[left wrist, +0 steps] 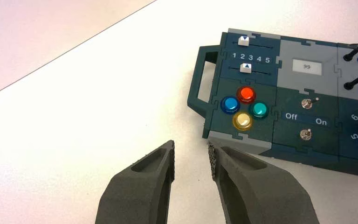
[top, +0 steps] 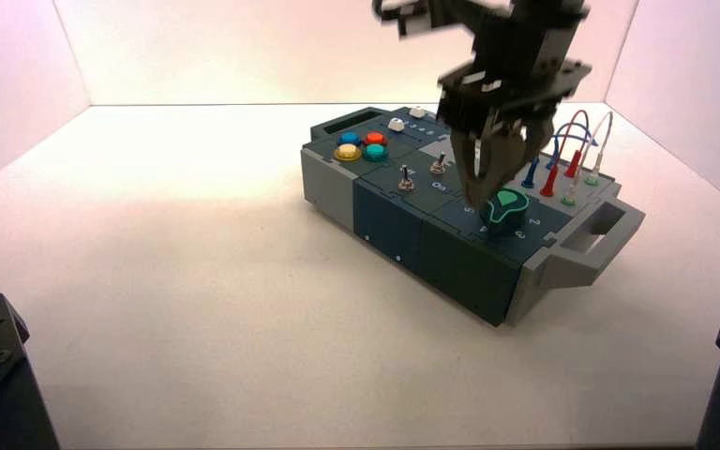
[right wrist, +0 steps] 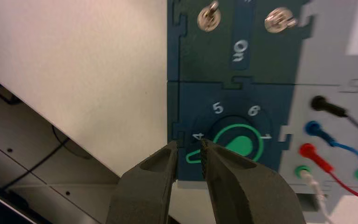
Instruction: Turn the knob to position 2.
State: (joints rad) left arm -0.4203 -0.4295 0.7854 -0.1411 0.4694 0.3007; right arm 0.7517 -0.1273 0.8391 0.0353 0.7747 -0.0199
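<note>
The right gripper (top: 478,199) is at work above the right, near end of the box (top: 462,267), just over the dark green knob (top: 506,208). Its jaws are open a little, with a gap between them, and the knob's pointed tip shows in that gap in the right wrist view. Whether either jaw touches the knob, I cannot tell.

The knob sits on the dark blue dial (right wrist: 279,105) at that end of the box. Its tip points between 3 and 4, closer to the 4 (right wrist: 198,136). The 2 (top: 535,221) is printed to the right of the knob.

The left gripper (left wrist: 191,144) is idle, off the box's left side above the white table (top: 197,281), its 2 jaws apart with nothing between them.

On the left part of the box are 4 round buttons: blue (left wrist: 230,105), red (left wrist: 246,94), yellow (left wrist: 242,120) and teal (left wrist: 259,109). Beyond them, at the far left, are 2 white sliders: the farther slider (left wrist: 243,41) is level with 2, the nearer slider (left wrist: 245,68) between 2 and 3. In the middle are 2 metal switches (left wrist: 306,103), beside the words Off and On, and a small display (left wrist: 307,66) reading 99. The plugged wires (top: 577,141) stand on the right, far part. A grey handle (top: 592,251) juts from the right end.
</note>
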